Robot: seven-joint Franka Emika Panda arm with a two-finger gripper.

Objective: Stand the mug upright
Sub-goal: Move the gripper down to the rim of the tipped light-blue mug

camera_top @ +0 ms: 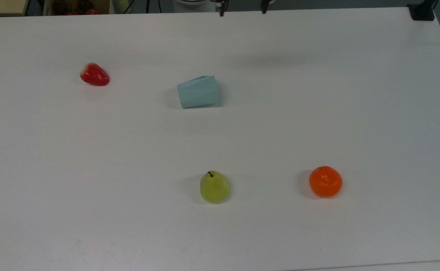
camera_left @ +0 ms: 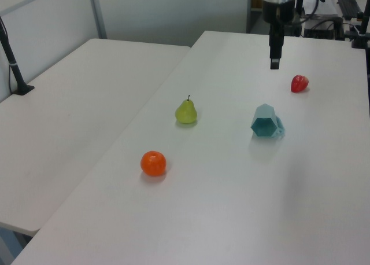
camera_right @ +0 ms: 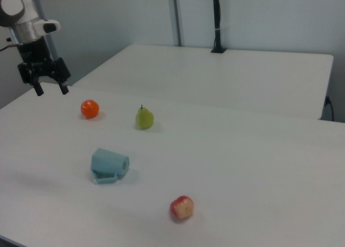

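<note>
No brand, label or writing can be read on anything in view. Four things are counted on the white tabletop (camera_top: 317, 94): one mug (camera_top: 198, 91), one pear (camera_top: 214, 186), one orange (camera_top: 325, 181) and one red strawberry-like fruit (camera_top: 94, 74). The mug is seen lying on its side near the middle of the tabletop, well apart from the fruits; in the left view its hexagonal mouth is turned toward the camera, while in the top view only its faceted flank is shown and the interior is hidden. A small projection beneath the mug in the right view is hard to make out. The gripper (camera_right: 50, 87) is held in the air above the tabletop, apart from everything, its fingers (camera_right: 64, 88) spread and nothing between them. In the top view only the two fingertips are caught at the upper edge, the arm being cut off.
</note>
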